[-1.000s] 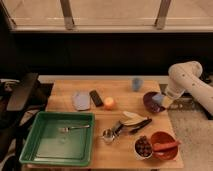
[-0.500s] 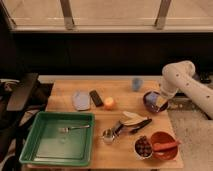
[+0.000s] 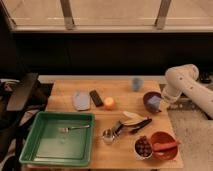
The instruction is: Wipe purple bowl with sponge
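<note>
The purple bowl (image 3: 148,98) stands near the right edge of the wooden table (image 3: 115,114). The light blue shape over the bowl is at my gripper's end. My gripper (image 3: 161,99) comes down from the white arm (image 3: 181,79) on the right. It reaches over the bowl from the right.
A light blue cup (image 3: 136,83) stands behind the bowl. A grey-blue plate (image 3: 81,100), a dark block (image 3: 96,98) and an orange (image 3: 109,103) lie mid-table. A green tray (image 3: 44,145) holds a fork. Utensils (image 3: 132,121), a fruit bowl (image 3: 143,146) and an orange bowl (image 3: 164,145) lie in front.
The arm swung left, bringing the gripper from the bowl's right side over the bowl. It then drew back slightly to the right. The gripper's light blue end now shows over the bowl.
</note>
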`<state>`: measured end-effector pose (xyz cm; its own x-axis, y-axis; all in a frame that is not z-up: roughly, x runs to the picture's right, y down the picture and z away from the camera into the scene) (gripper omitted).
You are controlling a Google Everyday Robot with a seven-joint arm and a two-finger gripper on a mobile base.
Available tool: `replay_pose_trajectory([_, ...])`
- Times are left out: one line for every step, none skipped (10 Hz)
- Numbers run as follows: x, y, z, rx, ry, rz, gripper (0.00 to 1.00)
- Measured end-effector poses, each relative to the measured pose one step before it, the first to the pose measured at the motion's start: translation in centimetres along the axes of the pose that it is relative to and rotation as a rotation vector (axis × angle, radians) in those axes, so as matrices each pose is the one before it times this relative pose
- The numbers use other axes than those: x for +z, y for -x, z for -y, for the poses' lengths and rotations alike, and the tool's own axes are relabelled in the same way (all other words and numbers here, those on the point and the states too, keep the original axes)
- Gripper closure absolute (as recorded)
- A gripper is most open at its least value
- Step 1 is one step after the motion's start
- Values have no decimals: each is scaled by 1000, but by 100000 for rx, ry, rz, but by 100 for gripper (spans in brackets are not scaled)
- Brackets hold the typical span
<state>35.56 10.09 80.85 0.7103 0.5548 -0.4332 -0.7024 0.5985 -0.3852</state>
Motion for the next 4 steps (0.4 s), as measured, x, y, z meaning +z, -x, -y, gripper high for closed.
replay_pose_trajectory([-260, -435, 613, 1526, -913, -335, 100])
replay_pose_trajectory([-311, -122, 736, 999, -1320, -168, 100])
replay_pose_trajectory([-342, 471, 535, 119, -1115, 352, 100])
replay_pose_trajectory([-238, 497, 214, -468, -470, 586, 100])
